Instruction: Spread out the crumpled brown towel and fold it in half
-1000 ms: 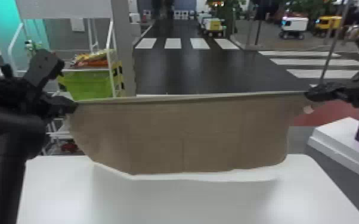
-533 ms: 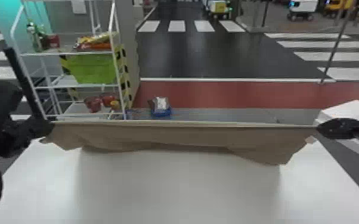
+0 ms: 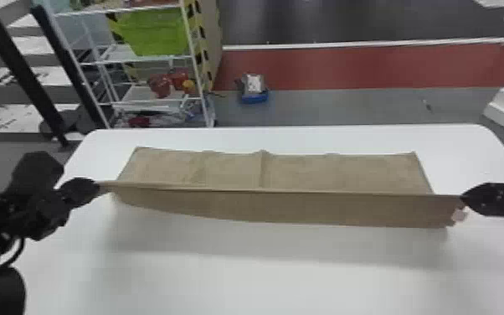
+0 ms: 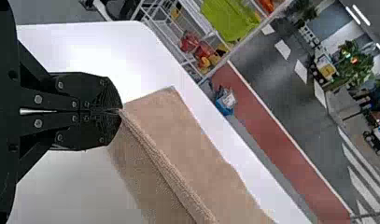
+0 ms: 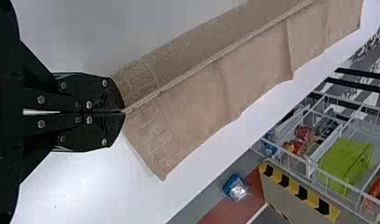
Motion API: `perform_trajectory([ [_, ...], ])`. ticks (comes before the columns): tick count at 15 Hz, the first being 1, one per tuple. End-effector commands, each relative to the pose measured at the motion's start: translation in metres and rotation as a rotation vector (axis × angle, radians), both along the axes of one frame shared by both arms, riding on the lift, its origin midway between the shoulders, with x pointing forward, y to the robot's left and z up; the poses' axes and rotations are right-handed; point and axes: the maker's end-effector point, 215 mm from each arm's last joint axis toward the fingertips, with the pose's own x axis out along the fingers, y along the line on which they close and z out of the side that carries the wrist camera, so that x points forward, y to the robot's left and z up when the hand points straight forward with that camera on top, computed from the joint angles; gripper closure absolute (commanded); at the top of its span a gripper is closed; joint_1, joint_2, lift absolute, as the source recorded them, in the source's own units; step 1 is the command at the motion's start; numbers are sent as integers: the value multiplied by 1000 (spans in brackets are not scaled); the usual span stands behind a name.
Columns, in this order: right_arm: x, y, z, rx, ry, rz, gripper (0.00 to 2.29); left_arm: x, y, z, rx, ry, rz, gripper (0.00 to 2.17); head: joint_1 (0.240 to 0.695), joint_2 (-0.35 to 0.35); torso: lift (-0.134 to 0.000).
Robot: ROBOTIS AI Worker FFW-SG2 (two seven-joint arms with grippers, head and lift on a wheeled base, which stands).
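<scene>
Brown towel (image 3: 305, 209) stretched between two grippers at the white table (image 3: 263, 285)

The towel's long edge runs nearly straight over the table — taut from end to end. One part hangs from that edge on the table's near side; the other lies toward the table's far edge, with a raised crease near its middle. Over the table's left side, the left gripper (image 3: 97, 187) is closed, pinching one corner; over its right side, the right gripper (image 3: 463, 198) is clamped on the other — a pale tag (image 3: 459, 215) beside it. Beyond the table's far edge, toward the left, stands a white rack (image 3: 199, 75) with a green bin (image 3: 153, 33).
</scene>
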Motion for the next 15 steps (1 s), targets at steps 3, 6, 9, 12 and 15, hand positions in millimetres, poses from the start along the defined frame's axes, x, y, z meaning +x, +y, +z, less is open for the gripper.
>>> perform_trajectory([
  [3,-29,19,-28,-6,41,66,1905,-24,5,-25,81,12,-100,1652,695,150,-134],
  [6,-38,25,-32,-11,41,91,1905,-34,6,-37,137,27,-162,1646,695,175,-134],
  [9,-41,33,-27,3,40,110,1494,-44,10,-34,178,17,-177,83,695,189,-134],
  [12,-46,41,-12,72,13,119,245,-58,23,-29,182,33,-162,-2,695,205,-134],
  [15,-50,36,-1,127,-9,110,171,-78,27,-28,179,82,-178,6,695,227,-134],
])
